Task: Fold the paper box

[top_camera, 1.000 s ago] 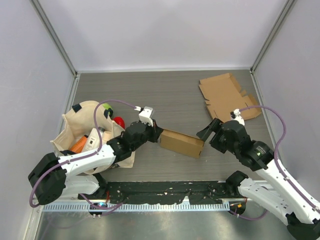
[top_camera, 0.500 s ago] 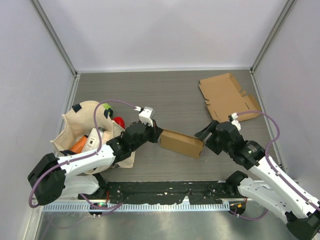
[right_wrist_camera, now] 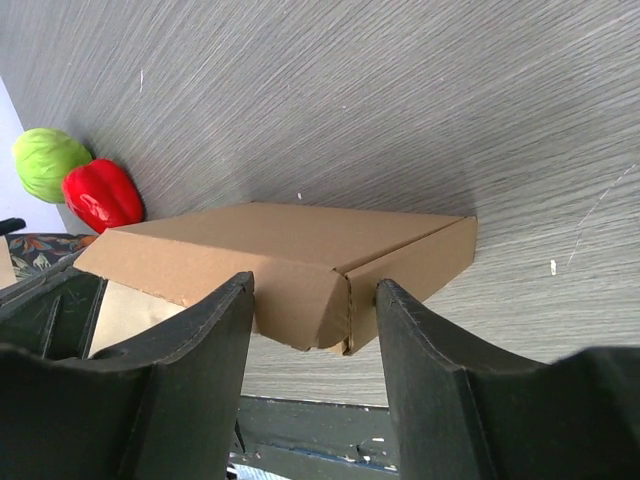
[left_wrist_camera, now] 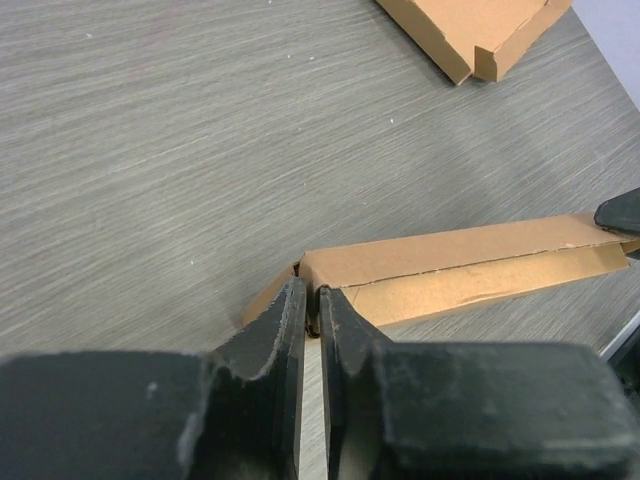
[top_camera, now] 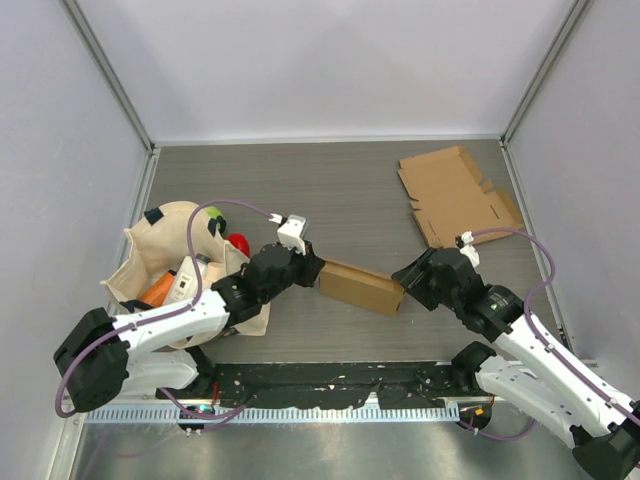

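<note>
Since a second ago the right gripper [top_camera: 406, 282] has closed in around the right end of the brown, half-folded cardboard box [top_camera: 362, 287] held up above the middle of the grey counter [top_camera: 330, 190], jaws apart but narrowing, while the left gripper [top_camera: 316, 270] pinches its left flap. An off-centre squeeze could crumple the thin wall or tear the flap free.

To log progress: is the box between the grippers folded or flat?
Folded: the box has a top and side walls; whether its lid is fully shut, cannot tell.
</note>
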Controlling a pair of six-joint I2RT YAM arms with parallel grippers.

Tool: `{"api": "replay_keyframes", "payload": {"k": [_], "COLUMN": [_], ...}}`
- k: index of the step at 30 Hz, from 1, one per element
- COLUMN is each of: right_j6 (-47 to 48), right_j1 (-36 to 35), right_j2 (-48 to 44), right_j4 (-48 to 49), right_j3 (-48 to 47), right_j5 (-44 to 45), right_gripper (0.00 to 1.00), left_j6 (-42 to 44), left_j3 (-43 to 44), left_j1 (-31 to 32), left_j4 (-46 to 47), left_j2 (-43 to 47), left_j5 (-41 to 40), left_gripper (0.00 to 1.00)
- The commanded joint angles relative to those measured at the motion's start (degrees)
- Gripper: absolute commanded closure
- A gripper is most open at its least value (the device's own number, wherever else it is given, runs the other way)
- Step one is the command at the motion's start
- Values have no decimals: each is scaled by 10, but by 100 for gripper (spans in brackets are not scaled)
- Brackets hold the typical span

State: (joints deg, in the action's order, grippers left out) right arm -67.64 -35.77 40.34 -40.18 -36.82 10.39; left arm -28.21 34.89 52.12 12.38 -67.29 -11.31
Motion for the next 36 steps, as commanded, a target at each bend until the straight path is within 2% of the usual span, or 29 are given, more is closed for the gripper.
{"api": "replay_keyframes", "payload": {"k": [1, 2, 4, 10, 13, 15, 18, 19, 21, 27, 33, 36], "right_j6": [-6, -6, -6, 14, 27, 35, 39, 43, 45, 48, 48, 50], "right_j1": [2, 1, 1, 1, 1, 1, 1, 1, 1, 1, 1, 1], "right_j2": [-6, -7, -6, -13, -14, -12, -9, -8, -10, -8, -11, -11], "right_j4": [30, 35, 45, 48, 52, 55, 56, 56, 56, 56, 51, 49], "right_j3": [29, 35, 46, 57, 60, 58, 56, 55, 53, 50, 53, 53], "right_j5": [-6, -10, -15, -6, -2, -3, -2, -1, 2, 2, 2, 3], "right_gripper": [45, 50, 52, 55, 54, 55, 55, 54, 54, 54, 54, 55], "left_j6": [-7, -9, -13, -16, -35, -52, -72, -73, -70, -68, -87, -93], "left_j3": [5, 10, 19, 73, 116, 152, 186, 204, 211, 184, 126, 99], "left_j1": [4, 4, 4, -4, -24, -39, -73, -86, -92, -93, -94, -94], "left_j4": [-58, -67, -92, -190, -238, -260, -312, -328, -333, -308, -271, -255], "left_j2": [11, 14, 29, 82, 81, 61, 19, 10, -7, -24, -32, -30], "left_j5": [20, 23, 29, 48, 65, 99, 154, 163, 180, 221, 236, 240], "left_gripper": [73, 67, 56, 44, 27, 27, 35, 44, 59, 83, 96, 97]}}
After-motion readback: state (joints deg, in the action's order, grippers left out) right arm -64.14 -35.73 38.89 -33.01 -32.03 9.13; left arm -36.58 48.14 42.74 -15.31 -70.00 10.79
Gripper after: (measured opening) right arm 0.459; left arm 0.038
